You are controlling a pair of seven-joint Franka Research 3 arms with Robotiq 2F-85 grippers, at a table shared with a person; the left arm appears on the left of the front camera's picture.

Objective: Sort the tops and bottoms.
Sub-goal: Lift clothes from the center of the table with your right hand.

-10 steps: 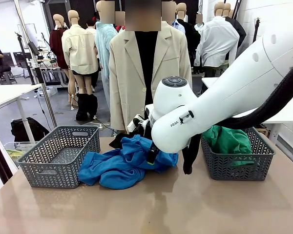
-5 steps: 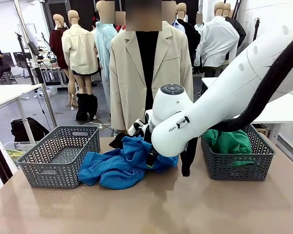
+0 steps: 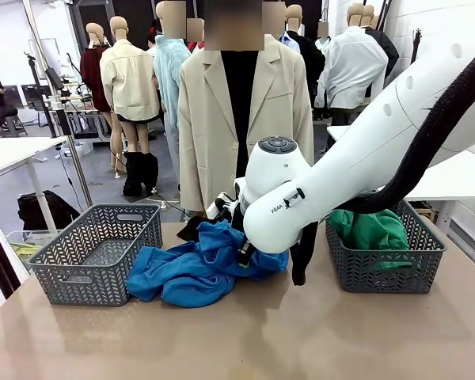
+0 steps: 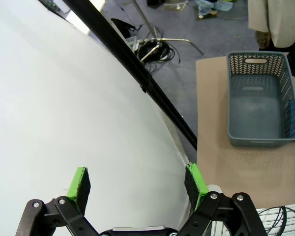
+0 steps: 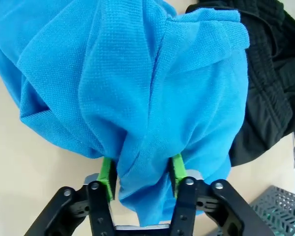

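A heap of bright blue tops (image 3: 190,273) lies mid-table between the two baskets. My right gripper (image 5: 140,169) reaches down into the heap from the right, and its green pads (image 5: 106,172) pinch a raised fold of blue top (image 5: 137,98). In the front view the white wrist covers most of that gripper (image 3: 243,252). A black bottom (image 5: 265,98) lies crumpled just behind the blue heap (image 3: 194,228). The green bottom (image 3: 372,229) sits in the right basket (image 3: 384,273). My left gripper (image 4: 137,179) hangs open with nothing between its fingers, off the table's left side.
An empty grey basket (image 3: 95,253) stands at the table's left (image 4: 260,98). A person in a beige jacket (image 3: 222,119) stands at the far edge. The front half of the tabletop (image 3: 245,340) is bare.
The right arm has sunk a little lower and leftward onto the blue heap. Its jaws have closed in on a fold of the blue top. The left gripper is unchanged.
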